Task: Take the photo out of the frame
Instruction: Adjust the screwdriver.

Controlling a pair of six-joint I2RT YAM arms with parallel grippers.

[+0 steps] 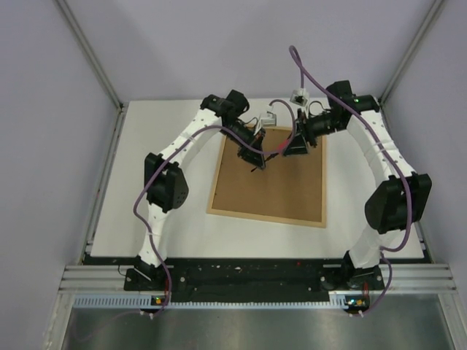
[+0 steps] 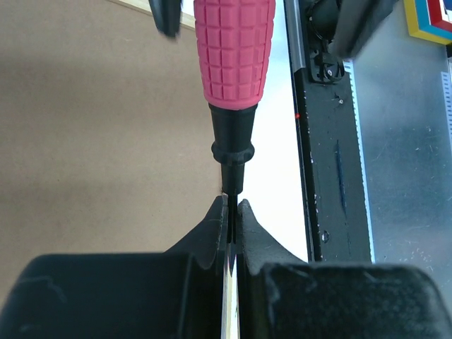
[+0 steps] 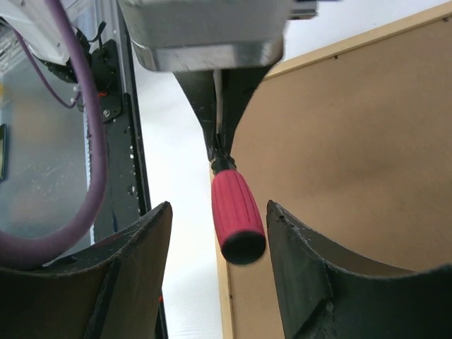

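Two arms are shown from above, their grippers brought close together over the far half of the frame (image 1: pixel 266 219). The frame is laid face down on the white table (image 1: pixel 124 219), so only its pale rim and the brown backing board (image 1: pixel 277 189) are presented. The photo cannot be made out in any view. At this size the jaws cannot be read.

Left wrist: the left gripper (image 2: pixel 231 212) is pressed together on the thin metal shaft of a pink-handled tool (image 2: pixel 234 49), which is held over the board. The shaft's tip is out of view beyond the fingers.

Right wrist: the right gripper (image 3: pixel 219 208) is spread, with the tool's handle framed between its fingers. Contact with them cannot be confirmed. The frame's rim is cut off by the picture edge.
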